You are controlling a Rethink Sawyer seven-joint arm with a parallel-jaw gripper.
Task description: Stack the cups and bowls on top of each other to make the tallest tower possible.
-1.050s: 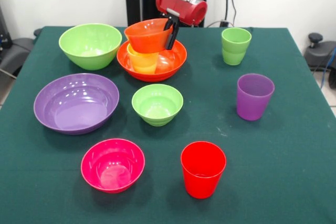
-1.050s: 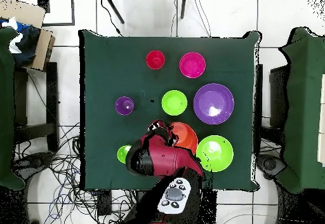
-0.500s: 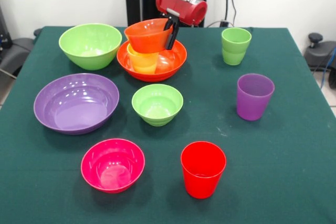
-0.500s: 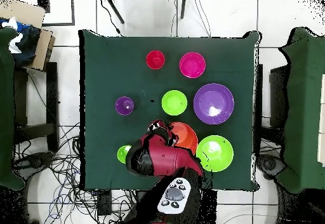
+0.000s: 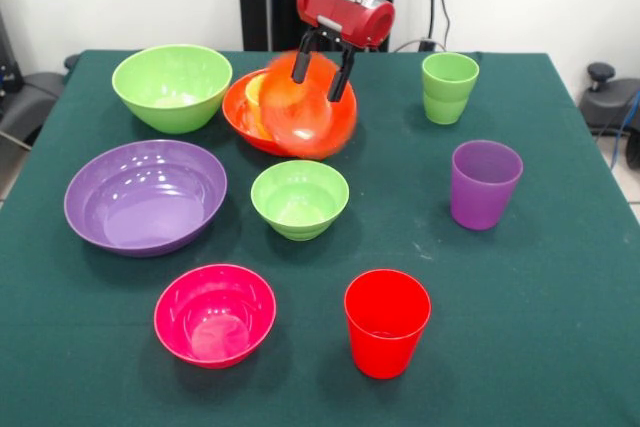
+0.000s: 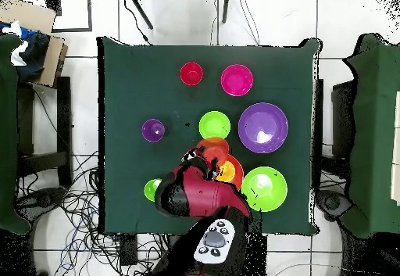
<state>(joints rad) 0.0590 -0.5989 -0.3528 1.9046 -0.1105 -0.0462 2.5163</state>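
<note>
A: Change since the last half second: the small glossy orange plastic bowl [image 5: 305,115] is no longer pinched at its rim. It is seen as a smeared blur, tilted, at the near edge of the large orange plastic bowl [image 5: 243,113], so it is judged to be falling or sliding, not settled.

B: Yellow plastic cup [image 5: 256,94]?

A: Only a yellow sliver is made out inside the large orange bowl, behind the blur. Upright or tipped cannot be told. In the overhead view yellow is seen in that bowl too.

B: End effector [image 5: 322,72]?

A: Opened wide, nothing held. Both black fingers [image 5: 343,75] are seen apart, just above the blurred bowl; contact cannot be confirmed.

B: Meaning for the tower?

A: The placement on the cup is judged failed or at least unstable. A re-grasp is probably needed once the bowl is at rest.

B: Rest of the set?

A: Untouched on the green-clothed table [image 5: 520,327]: large lime green bowl [image 5: 172,86], large purple bowl [image 5: 145,196], small lime green bowl [image 5: 299,198], small magenta-pink bowl [image 5: 214,313], red cup [image 5: 386,321], purple cup [image 5: 484,184], light green cup [image 5: 449,87]. None is stacked.
</note>
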